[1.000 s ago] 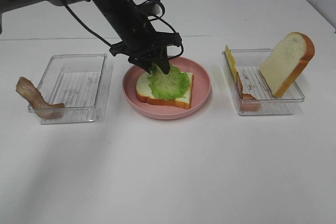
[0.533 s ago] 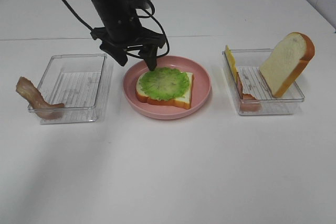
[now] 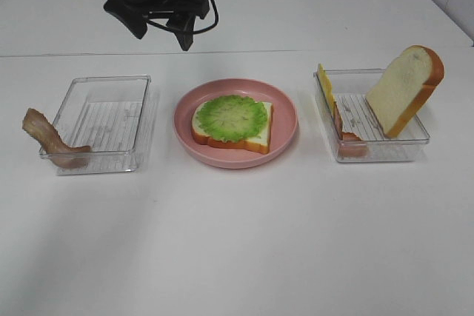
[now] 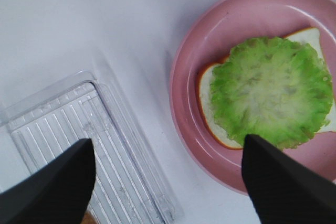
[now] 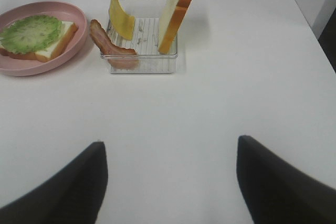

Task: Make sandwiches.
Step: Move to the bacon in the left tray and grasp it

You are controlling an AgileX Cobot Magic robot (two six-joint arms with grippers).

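A bread slice [image 3: 258,140] lies on the round pink plate [image 3: 286,120] with green lettuce [image 3: 232,116] flat on top. My left gripper [image 3: 161,38] is open and empty, high behind the plate and to its left. In the left wrist view the gripper [image 4: 168,141] looks down on the lettuce [image 4: 270,98] and the plate [image 4: 184,77]. A second bread slice [image 3: 406,88] stands in the right tray [image 3: 374,155] with yellow cheese [image 3: 324,82] and a reddish ham strip [image 3: 346,138]. A brown bacon strip [image 3: 46,135] hangs over the left tray's end. My right gripper [image 5: 170,142] is open over bare table.
The clear left tray [image 3: 104,83] stands left of the plate. The right wrist view shows the right tray [image 5: 142,65], the cheese [image 5: 121,19], the ham strip [image 5: 106,43], the upright bread [image 5: 176,9] and the table's right edge.
My left gripper let go of the lettuce, which now lies flat on the bread. The gripper then rose and drew back to the left, away from the plate.
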